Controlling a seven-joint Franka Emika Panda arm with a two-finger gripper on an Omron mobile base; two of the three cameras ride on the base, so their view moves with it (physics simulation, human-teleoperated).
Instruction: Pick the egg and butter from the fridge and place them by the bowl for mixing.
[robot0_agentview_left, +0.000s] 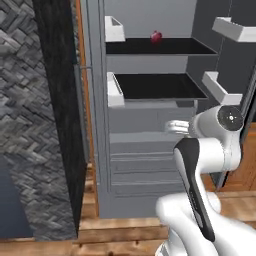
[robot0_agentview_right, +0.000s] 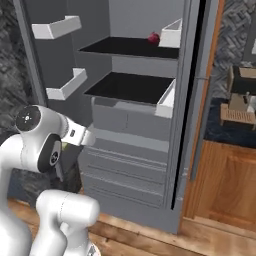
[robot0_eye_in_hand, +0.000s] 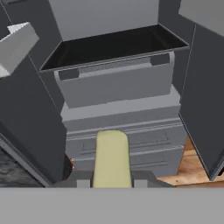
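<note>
- My gripper (robot0_eye_in_hand: 112, 183) is clamped on the butter (robot0_eye_in_hand: 112, 158): in the hand view the pale yellow-tan stick rises straight up from between the two dark finger tips (robot0_eye_in_hand: 82, 183), its rounded far end toward the fridge drawers.
- In that same view the butter sits in front of the grey drawers (robot0_eye_in_hand: 122, 144) at the bottom of the fridge (robot0_eye_in_hand: 109, 17); it is held in the air, clear of them.
- Above the drawers I see a black shelf (robot0_eye_in_hand: 113, 46), bare on top, with the grey back wall behind it.
- A white door bin (robot0_eye_in_hand: 15, 46) shows at the upper left of the hand view on the open door.
- From the left base view my arm (robot0_agentview_left: 200, 165) bends in front of the lower half of the open fridge, wrist pointing in toward the drawers; the fingers themselves are hidden behind the arm there.
- From the right base view the wrist (robot0_agentview_right: 77, 135) reaches toward the drawer fronts, level with the top drawer.
- On the upper black shelf a small dark red round item (robot0_agentview_left: 156, 36) sits toward the back, just beside a white bin (robot0_agentview_right: 171, 32).
- I cannot make out the egg or the bowl.
- Right of the fridge in the right base view are a wooden cabinet (robot0_agentview_right: 225, 180) and a dark counter (robot0_agentview_right: 225, 130).
</note>
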